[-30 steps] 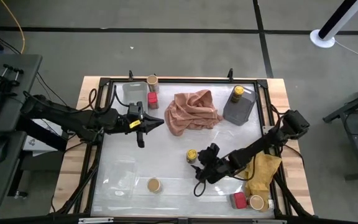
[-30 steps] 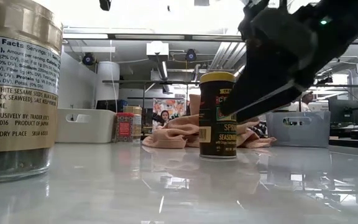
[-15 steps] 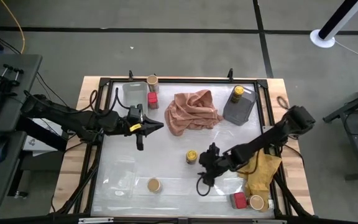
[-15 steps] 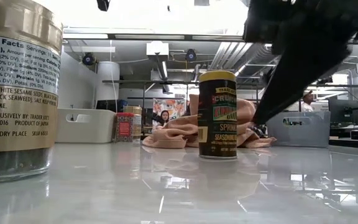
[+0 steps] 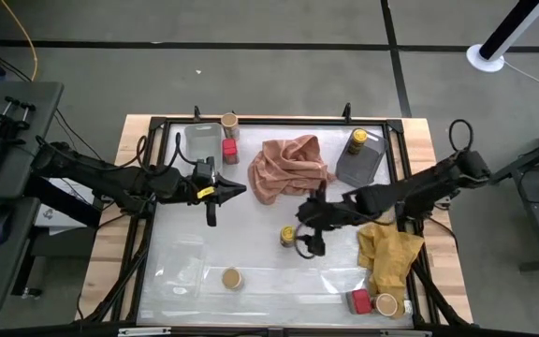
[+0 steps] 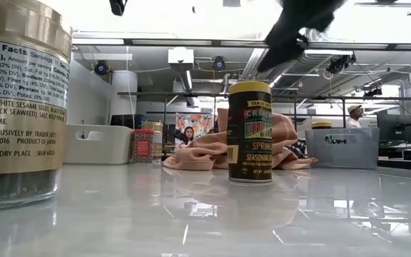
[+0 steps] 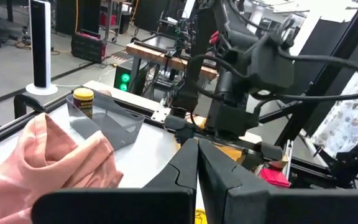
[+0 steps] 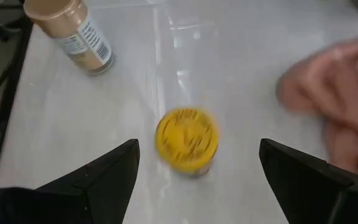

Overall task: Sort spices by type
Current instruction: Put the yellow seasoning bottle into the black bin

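A yellow-lidded spice jar (image 5: pixel 289 234) (image 6: pixel 250 132) stands upright on its base at mid-table. My right gripper (image 5: pixel 305 236) (image 8: pixel 199 146) hovers over it, open, with a finger on either side of the lid (image 8: pixel 186 138) and clear of it. My left gripper (image 5: pixel 232 191) (image 7: pixel 197 158) is shut and holds nothing, waiting left of the pink cloth. The other spices are a tan-lidded jar (image 5: pixel 232 277) (image 8: pixel 70 31) near the front, a tan jar (image 5: pixel 229 123) and red box (image 5: pixel 229 150) at the back, a yellow jar (image 5: pixel 357 140) in the grey tray, and a red box (image 5: pixel 359 300) beside a tan jar (image 5: pixel 386 304).
A crumpled pink cloth (image 5: pixel 288 168) lies just beyond the jar, and a yellow cloth (image 5: pixel 391 257) lies to the right under my right arm. A grey tray (image 5: pixel 361 167) sits at far right, and clear trays sit at far left (image 5: pixel 199 140) and near left (image 5: pixel 181 267).
My right gripper has risen and swung toward the table's far edge, from the near right of the yellow-lidded jar to a place above it. The jar has stayed where it was.
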{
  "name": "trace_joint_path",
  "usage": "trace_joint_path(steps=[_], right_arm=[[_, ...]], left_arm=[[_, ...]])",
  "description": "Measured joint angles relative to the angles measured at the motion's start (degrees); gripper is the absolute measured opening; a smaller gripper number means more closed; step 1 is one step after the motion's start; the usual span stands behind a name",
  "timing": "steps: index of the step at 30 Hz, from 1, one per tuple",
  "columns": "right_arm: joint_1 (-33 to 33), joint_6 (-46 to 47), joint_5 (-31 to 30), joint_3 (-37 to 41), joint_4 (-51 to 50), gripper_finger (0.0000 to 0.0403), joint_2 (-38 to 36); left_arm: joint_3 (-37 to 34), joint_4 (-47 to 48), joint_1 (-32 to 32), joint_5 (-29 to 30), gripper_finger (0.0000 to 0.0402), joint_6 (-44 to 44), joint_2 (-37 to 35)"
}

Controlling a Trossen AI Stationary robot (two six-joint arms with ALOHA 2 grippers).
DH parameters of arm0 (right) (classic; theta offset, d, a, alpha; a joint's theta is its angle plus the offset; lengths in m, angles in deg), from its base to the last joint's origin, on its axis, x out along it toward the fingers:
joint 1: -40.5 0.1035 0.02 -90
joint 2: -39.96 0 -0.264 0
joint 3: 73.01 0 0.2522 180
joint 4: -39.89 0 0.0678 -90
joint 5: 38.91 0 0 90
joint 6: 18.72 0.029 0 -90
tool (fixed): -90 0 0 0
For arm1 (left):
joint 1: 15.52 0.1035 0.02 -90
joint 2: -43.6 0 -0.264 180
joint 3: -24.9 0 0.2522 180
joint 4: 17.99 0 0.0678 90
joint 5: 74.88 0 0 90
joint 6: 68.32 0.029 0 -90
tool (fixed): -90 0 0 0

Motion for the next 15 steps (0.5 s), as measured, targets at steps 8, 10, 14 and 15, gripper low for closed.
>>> trace_joint_path(steps=[8,10,14,15], right_arm=[[-2.2,-4.9,8.8,-11.4,-9.3,0.0327,8.6],[-2.2,-5.0,9.8,-12.2,-10.5,0.0327,10.0],[-2.2,-4.9,8.6,-12.3,-10.2,0.0327,12.1],[-2.2,-4.9,8.2,-12.3,-10.2,0.0327,12.5]], left_arm=[[0.0,0.6,0.0,0.0,0.0000,-1.1,0.0],[0.0,0.7,0.0,0.1,0.0000,-1.0,0.0],[0.0,0.9,0.0,0.1,0.0000,-1.0,0.0],[0.0,1.0,0.0,0.1,0.0000,-1.0,0.0]])
